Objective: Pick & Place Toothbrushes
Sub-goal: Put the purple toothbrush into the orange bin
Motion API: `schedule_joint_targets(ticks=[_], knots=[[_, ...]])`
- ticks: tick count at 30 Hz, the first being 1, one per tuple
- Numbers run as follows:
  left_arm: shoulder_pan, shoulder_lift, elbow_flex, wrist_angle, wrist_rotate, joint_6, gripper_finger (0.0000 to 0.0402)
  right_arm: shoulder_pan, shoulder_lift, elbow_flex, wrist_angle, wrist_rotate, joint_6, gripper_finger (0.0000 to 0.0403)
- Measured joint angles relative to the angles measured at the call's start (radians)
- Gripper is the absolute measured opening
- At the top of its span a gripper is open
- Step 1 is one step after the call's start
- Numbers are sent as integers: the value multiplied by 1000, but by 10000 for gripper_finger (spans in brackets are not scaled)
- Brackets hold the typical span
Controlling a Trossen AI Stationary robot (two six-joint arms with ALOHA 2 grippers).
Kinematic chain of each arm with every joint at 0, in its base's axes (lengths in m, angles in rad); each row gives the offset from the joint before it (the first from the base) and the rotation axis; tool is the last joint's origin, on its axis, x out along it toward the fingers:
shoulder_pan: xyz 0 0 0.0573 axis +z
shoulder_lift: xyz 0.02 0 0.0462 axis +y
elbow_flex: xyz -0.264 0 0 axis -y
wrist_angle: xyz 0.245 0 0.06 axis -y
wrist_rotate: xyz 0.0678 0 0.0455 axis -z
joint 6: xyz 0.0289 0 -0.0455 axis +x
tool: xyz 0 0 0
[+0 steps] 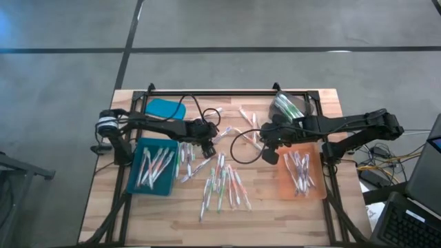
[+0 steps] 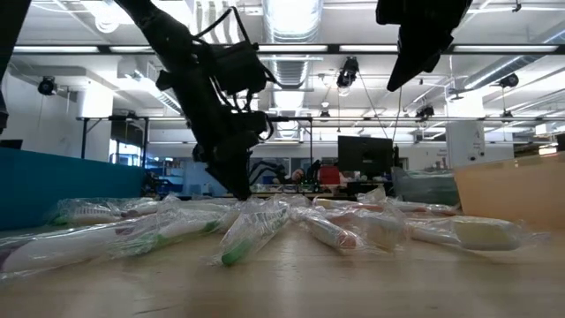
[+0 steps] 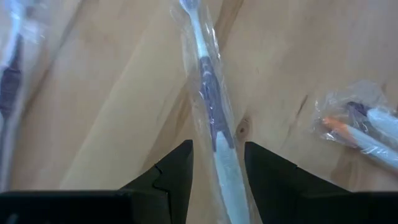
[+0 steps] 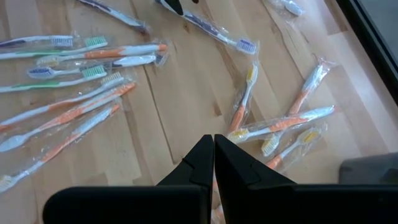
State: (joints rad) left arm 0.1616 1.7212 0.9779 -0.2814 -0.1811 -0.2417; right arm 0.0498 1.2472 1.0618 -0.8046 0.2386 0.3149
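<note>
The left gripper (image 3: 217, 165) is open, with one wrapped toothbrush (image 3: 211, 118) right between its fingers. The brush runs straight up the frame, lengthwise through the gap. The right gripper (image 4: 213, 155) is shut and empty, farther off.

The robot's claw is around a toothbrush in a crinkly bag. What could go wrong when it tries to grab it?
The left gripper has its fingers on either side of a wrapped purple toothbrush. The shiny wrapper may be slippery, so the brush could slide out or tilt as it is lifted. The fingers might also pinch only loose plastic. The blue tray already holds several brushes, so a dropped one could land crooked on them.
</note>
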Motion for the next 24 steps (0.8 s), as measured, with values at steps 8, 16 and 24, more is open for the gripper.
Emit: schedule_joint_targets(ticks=[8, 16, 24], knots=[[0, 40, 0, 1, 11, -38, 149, 0, 0, -33, 4, 0, 15, 8], [0, 64, 2, 7, 8, -75, 144, 0, 0, -57, 3, 0, 19, 8], [-1, 65, 2, 11, 11, -82, 82, 0, 0, -57, 3, 0, 19, 8]])
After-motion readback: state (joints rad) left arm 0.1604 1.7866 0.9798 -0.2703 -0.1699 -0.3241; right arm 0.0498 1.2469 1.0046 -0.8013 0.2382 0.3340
